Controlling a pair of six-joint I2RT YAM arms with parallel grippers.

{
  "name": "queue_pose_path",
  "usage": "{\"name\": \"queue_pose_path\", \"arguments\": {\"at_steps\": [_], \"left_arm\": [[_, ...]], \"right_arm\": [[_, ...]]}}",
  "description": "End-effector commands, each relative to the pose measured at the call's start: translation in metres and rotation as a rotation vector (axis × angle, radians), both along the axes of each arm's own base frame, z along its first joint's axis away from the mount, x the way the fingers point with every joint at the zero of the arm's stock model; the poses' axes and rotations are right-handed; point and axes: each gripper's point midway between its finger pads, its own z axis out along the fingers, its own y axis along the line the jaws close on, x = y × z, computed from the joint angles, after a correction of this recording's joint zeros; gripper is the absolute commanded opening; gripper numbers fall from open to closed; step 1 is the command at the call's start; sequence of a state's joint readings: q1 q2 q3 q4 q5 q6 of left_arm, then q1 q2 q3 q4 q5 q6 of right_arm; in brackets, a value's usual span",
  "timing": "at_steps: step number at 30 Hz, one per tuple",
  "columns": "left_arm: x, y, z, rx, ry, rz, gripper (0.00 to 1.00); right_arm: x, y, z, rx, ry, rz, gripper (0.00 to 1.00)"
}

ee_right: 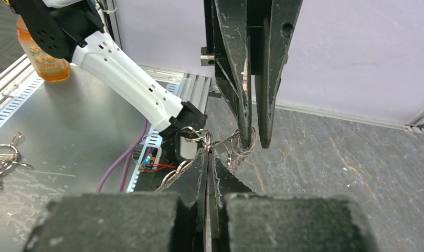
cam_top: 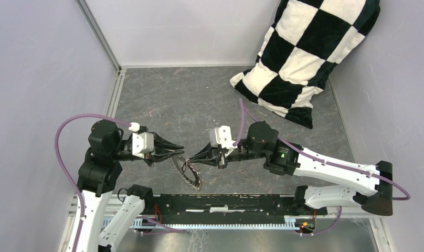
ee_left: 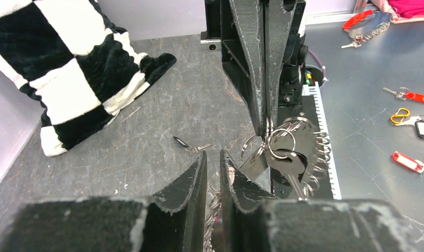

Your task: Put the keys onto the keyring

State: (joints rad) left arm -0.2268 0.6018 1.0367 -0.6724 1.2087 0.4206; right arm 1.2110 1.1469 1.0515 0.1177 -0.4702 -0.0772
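The keyring (cam_top: 191, 176), a toothed metal ring hung with small keys, hangs between my two grippers near the table's front edge. My left gripper (cam_top: 182, 148) meets it from the left, its jaws nearly together with ring links (ee_left: 214, 207) showing in the narrow gap. From the right, my right gripper (cam_top: 190, 158) is shut on the ring's wire (ee_right: 207, 149). In the left wrist view the keyring's bunch (ee_left: 291, 157) dangles under the right gripper's tips. One loose key (ee_left: 191, 147), black head and short silvery blade, lies flat on the grey table beyond the left fingers (ee_left: 191, 181).
A black-and-white checked pillow (cam_top: 304, 52) leans in the far right corner. A black rail (cam_top: 225, 202) runs along the front edge. On the metal bench outside lie red key tags (ee_left: 407, 161), an orange carabiner (ee_left: 400, 114) and an orange bottle (ee_right: 42, 52).
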Motion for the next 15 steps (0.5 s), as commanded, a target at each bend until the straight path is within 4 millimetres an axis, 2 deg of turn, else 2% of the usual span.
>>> {"name": "queue_pose_path", "arguments": {"at_steps": [1,6,9,12,15], "left_arm": [[-0.001,-0.002,0.006,-0.021,0.006,-0.022,0.22],[0.002,-0.001,0.027,-0.053,0.008,0.026,0.24],[-0.004,-0.002,0.039,-0.064,-0.002,0.000,0.26],[-0.017,-0.003,0.041,-0.064,0.004,-0.066,0.27],[-0.024,-0.004,0.032,-0.049,0.013,-0.110,0.27]], "right_arm": [[-0.008,-0.003,0.042,0.138,-0.032,0.037,0.00],[0.007,-0.005,0.033,0.077,-0.055,-0.044,0.00],[0.019,-0.006,0.028,0.030,-0.070,-0.099,0.00],[0.023,-0.005,0.029,0.004,-0.083,-0.116,0.00],[0.022,-0.005,0.033,0.012,-0.087,-0.113,0.00]]}}
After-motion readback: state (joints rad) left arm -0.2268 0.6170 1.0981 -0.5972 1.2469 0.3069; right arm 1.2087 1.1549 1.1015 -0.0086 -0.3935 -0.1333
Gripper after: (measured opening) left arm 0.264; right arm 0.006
